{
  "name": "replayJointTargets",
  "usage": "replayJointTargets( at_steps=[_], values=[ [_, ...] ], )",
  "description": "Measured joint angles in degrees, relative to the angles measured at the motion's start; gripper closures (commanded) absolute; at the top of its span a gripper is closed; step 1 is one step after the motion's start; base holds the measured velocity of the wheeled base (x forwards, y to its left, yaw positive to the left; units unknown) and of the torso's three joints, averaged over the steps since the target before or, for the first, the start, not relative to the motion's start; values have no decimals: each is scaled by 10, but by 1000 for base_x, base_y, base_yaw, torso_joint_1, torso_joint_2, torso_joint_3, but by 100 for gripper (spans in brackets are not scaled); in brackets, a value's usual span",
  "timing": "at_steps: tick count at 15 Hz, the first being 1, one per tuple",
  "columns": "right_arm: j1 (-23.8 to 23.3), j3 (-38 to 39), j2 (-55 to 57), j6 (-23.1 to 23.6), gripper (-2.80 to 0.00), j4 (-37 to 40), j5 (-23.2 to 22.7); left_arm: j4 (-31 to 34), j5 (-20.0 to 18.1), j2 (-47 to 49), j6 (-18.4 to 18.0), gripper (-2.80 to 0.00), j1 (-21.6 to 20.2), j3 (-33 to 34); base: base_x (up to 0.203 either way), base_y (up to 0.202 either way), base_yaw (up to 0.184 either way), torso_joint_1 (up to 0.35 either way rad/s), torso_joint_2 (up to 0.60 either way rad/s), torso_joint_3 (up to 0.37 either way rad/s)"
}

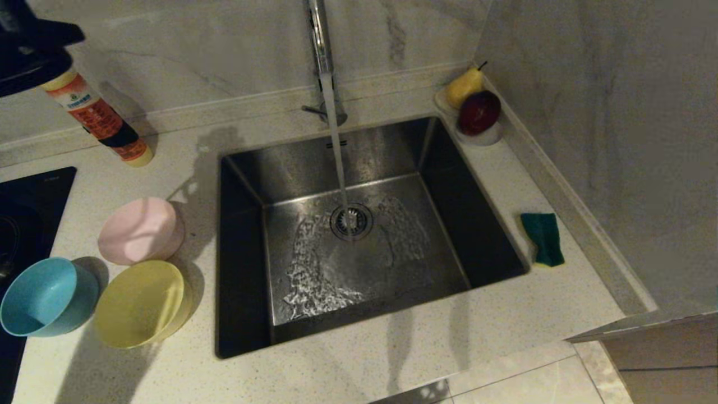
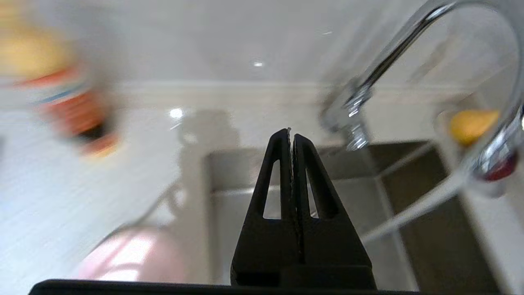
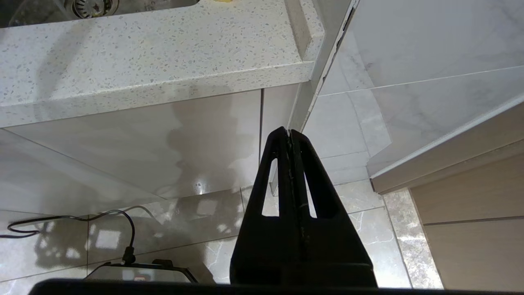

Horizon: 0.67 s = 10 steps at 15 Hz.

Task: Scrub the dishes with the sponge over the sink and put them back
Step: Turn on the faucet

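The three dishes sit grouped on the worktop [image 1: 392,359] to the left of the sink [image 1: 241,264]: the pink bowl [image 1: 140,230] nearest the sink's back-left, the yellow bowl [image 1: 140,303] in front of it, the blue bowl [image 1: 47,297] just beside the yellow one, at the edge of the black stove top [image 1: 28,191]. The blue and yellow ones stand upright.

Handling: the bowls appear to be thin plastic, so probably light, stiff and unbreakable, but slippery once wet. Grip on the rim, one finger inside and one outside.

The sponge [image 1: 543,238] lies green side up on the worktop right of the sink, well apart from the bowls. It looks soft and compressible; pinch it across its short width.

Water runs from the tap [image 1: 321,50] onto the drain strainer [image 1: 351,220].

The left tool [image 2: 291,135] is fully closed and empty, above the worktop near the bottle at the back left. The right tool [image 3: 289,133] is closed, empty, parked out past the worktop's front edge.
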<state>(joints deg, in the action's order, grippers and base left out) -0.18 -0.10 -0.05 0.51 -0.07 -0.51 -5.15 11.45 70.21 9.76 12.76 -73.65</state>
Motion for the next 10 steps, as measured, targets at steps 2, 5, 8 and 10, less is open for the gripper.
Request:
replayJointTargets(
  at_steps=[2,5,8,10],
  values=[
    [0,0,0,0,0,0,0,7,15,-81,-10,0,-13,70,0,0,0,0,0,0],
    [0,0,0,0,0,0,0,11,22,-204,-36,0,-46,166,0,0,0,0,0,0],
    [0,0,0,0,0,0,0,17,22,-337,-56,0,-76,271,0,0,0,0,0,0],
    [0,0,0,0,0,0,0,39,16,-430,-61,0,-88,333,0,0,0,0,0,0]
  ],
)
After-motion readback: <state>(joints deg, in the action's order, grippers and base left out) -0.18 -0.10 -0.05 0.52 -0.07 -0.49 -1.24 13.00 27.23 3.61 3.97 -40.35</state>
